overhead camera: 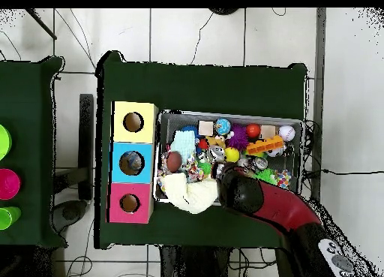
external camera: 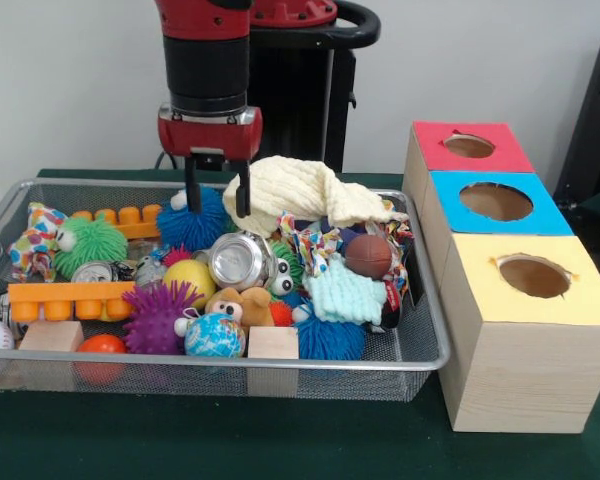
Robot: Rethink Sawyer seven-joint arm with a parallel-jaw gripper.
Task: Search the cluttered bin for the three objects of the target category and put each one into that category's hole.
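Note:
The silver wire-mesh bin [external camera: 360, 364] is full of toys and also shows in the overhead view [overhead camera: 301, 150]. My gripper [external camera: 218, 195] is open and empty, its two black fingers hanging over the bin's far side. It is just above a blue spiky ball [external camera: 195, 228], and one finger is at the edge of a cream cloth [external camera: 300, 190]. Three wooden boxes stand right of the bin, each with a hole: red top [external camera: 470, 147], blue top [external camera: 495, 202], yellow top [external camera: 535, 275]. In the overhead view my arm [overhead camera: 255, 195] hides the gripper.
The bin holds a silver can [external camera: 238, 260], yellow ball [external camera: 190, 280], purple spiky ball [external camera: 158, 315], globe ball [external camera: 213, 335], brown football [external camera: 368, 255], mint cloth [external camera: 345, 293], green spiky ball [external camera: 90, 245], orange brick [external camera: 55, 300] and wooden blocks [external camera: 273, 342].

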